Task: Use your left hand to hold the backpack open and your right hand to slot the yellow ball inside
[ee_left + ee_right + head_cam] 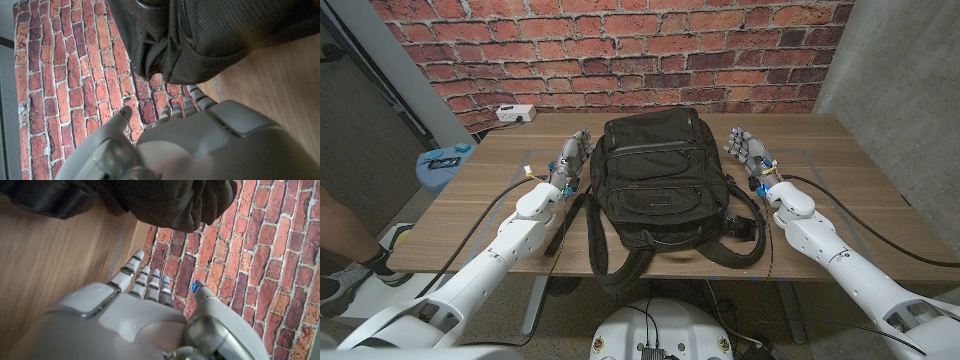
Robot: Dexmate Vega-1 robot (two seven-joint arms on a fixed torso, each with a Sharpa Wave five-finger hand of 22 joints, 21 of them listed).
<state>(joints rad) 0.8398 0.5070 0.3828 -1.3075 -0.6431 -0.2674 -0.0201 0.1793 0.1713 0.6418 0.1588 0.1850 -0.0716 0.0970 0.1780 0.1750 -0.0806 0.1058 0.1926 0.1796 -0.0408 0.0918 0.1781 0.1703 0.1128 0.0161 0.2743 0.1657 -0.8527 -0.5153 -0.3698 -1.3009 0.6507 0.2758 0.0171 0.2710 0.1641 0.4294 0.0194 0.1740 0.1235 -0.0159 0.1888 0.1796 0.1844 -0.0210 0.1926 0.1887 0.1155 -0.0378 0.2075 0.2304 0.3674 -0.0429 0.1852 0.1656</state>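
Head view: a black backpack point(662, 180) is seen lying flat on the wooden table point(850, 185), its top end away from the brick wall point(620, 50) and its straps trailing over the near edge. The left hand point(572, 160) is placed just beside the backpack's left side, fingers extended toward the wall and lying side by side; nothing is held in it. The right hand point(748, 152) is placed near the backpack's right side, fingers likewise extended and empty. Whether either hand touches the fabric cannot be told from this view. A white power strip point(516, 113) is seen at the table's far left corner, and a person's leg point(345, 235) is visible at the picture's left edge. From the left wrist view, the left hand point(200, 145) is shown with fingers point(192, 102) straight and close together, thumb apart, near a rounded corner of the backpack point(210, 35). From the right wrist view, the right hand point(145, 320) is shown with fingers point(145, 280) straight and side by side, apart from the backpack point(150, 200).
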